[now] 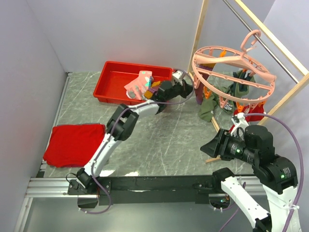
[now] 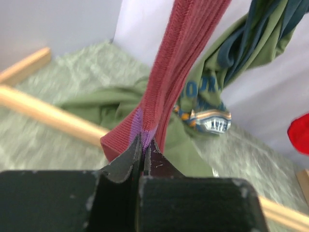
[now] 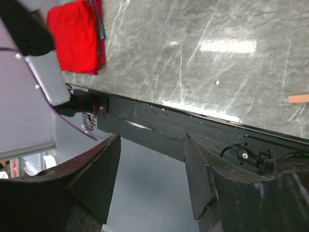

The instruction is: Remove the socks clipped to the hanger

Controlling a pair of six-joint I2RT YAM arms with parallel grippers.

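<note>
L end effector point(image 2: 145, 150) shut, thin pinch on low hem of maroon sock point(image 2: 178, 72), hung from pink hanger point(image 1: 235, 59) far R above tabletop point(image 1: 164, 135) | R end effector point(image 3: 152, 145) part-open, empty | risk: hem slips out; hard tug swings hanger off rail point(image 1: 277, 58) | mat: ribbed stretchy knit, limp; olive sock point(image 2: 120, 104) behind; hanger rigid spoked plastic

Robotics lab cell: plain white partition walls point(image 1: 120, 29) around a marble-patterned bench point(image 1: 169, 140), an aluminium extrusion rail point(image 1: 50, 186) well behind the left jaws anchoring the arm bases point(image 1: 79, 185).
</note>
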